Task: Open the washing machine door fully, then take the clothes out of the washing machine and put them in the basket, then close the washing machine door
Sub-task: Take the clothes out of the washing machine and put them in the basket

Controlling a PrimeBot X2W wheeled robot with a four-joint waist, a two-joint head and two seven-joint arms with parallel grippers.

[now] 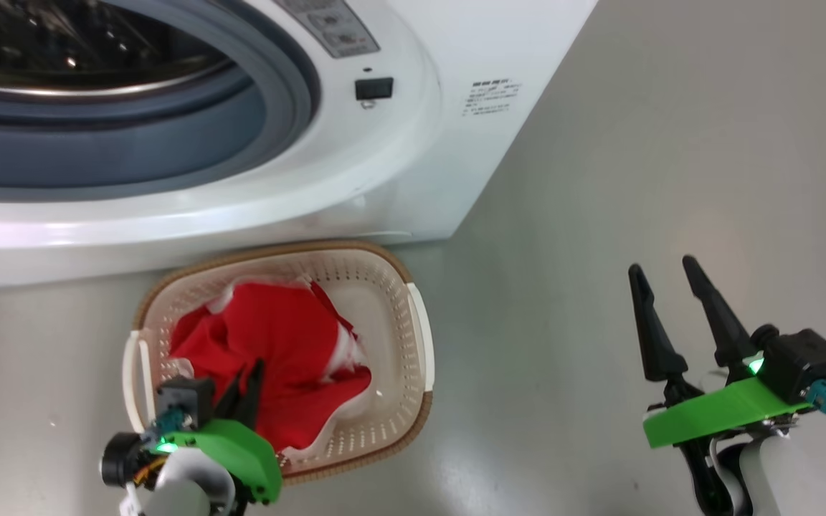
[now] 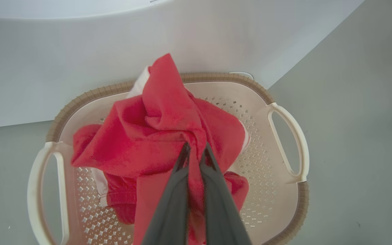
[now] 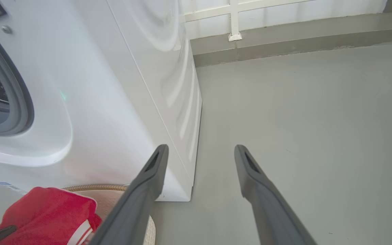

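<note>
The washing machine (image 1: 413, 165) fills the upper left, its grey ring and steel drum (image 1: 62, 43) uncovered; the washing machine door is out of view. On the floor in front stands the cream basket (image 1: 399, 269) with red clothes (image 1: 284, 358) heaped inside. My left gripper (image 1: 252, 373) hangs over the basket's near side, shut on a fold of the clothes (image 2: 141, 136); in the left wrist view the left gripper (image 2: 196, 148) pinches red cloth above the basket (image 2: 216, 77). My right gripper (image 1: 662, 266) stands open over bare floor to the right, holding nothing.
Grey floor (image 1: 635, 143) stretches right of the washing machine (image 3: 114, 102). In the right wrist view the right gripper (image 3: 201, 148) points along the machine's side toward a wall base with a white rail (image 3: 233, 20); the clothes (image 3: 43, 211) and basket rim (image 3: 94, 188) show at lower left.
</note>
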